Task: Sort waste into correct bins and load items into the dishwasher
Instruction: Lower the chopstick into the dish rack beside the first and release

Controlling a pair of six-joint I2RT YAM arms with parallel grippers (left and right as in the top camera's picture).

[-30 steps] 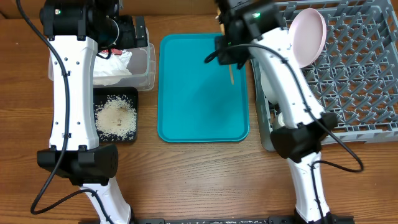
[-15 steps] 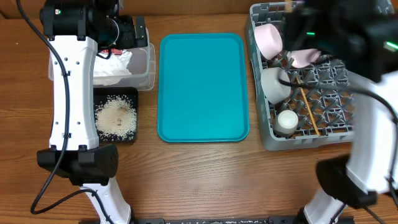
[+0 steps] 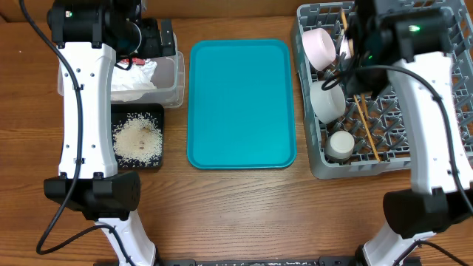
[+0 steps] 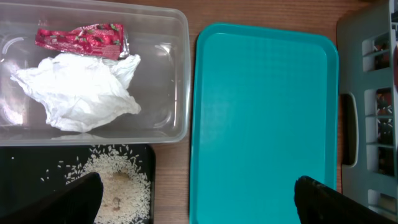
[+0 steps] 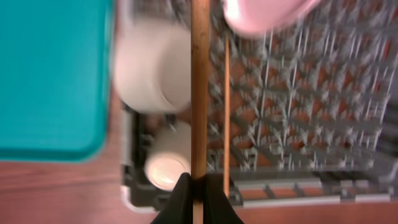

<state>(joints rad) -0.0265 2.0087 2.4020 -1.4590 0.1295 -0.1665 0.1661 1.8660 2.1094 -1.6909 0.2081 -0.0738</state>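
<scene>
My right gripper is shut on a wooden chopstick and holds it above the left part of the grey dish rack. The second chopstick lies on the rack's pegs, also in the right wrist view. A pink-white dish, a white bowl and a small white cup stand in the rack. My left gripper is open and empty, high above the clear tub, which holds the white napkin and the red wrapper. The black tray holds rice.
The teal serving tray lies bare between the bins and the rack. My right arm crosses over the rack and hides part of it. The wooden table front lies below the tray.
My right arm has swung from above the teal tray to over the rack, carrying the chopstick. The left arm has not moved.
</scene>
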